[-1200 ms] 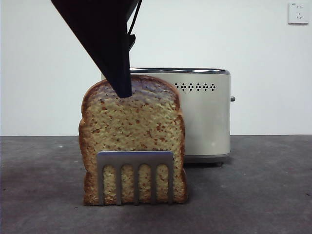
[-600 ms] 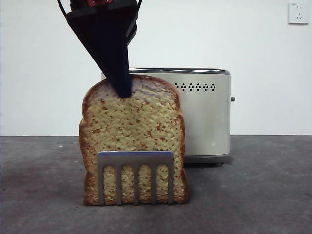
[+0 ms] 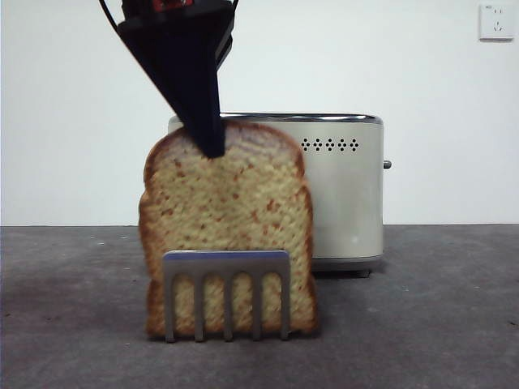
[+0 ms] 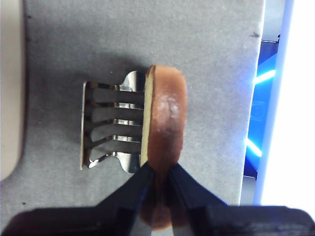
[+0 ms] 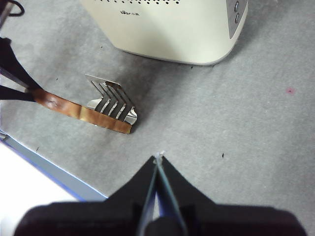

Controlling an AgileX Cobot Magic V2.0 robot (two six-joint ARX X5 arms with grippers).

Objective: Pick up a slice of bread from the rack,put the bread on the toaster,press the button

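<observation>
Front view shows us the grey bench [image 3: 454,324] carrying everything, with the cream toaster [image 3: 345,194] standing at the back, its chrome rim on top and a row of dark vent holes near the upper edge. On its narrow right side we see the small grey button [image 3: 387,164] sticking out.

Next in size is the slice of bread [image 3: 227,231], upright in front of the toaster and hiding its left part. Compared with 0.5 s ago, the slice sits slightly higher and a little further right: its domed top now reaches closer to the toaster's rim, and its lower edge has risen a touch against the rack. The crumb also looks a bit blurred now.

The left claw [image 3: 213,150] comes down from above as a dark wedge, and its tip meets the crust at the top of the slice. In the left wrist view we see this claw [image 4: 158,172] closed narrowly on the brown crust, 1 jaw on each face of the slice.

The rack [image 3: 226,292] stands in front of the slice's lower part, its upright bars showing crumb between them.

The right claw [image 5: 157,160] hangs above the bench near the toaster, jaws pressed together and holding nothing.
</observation>
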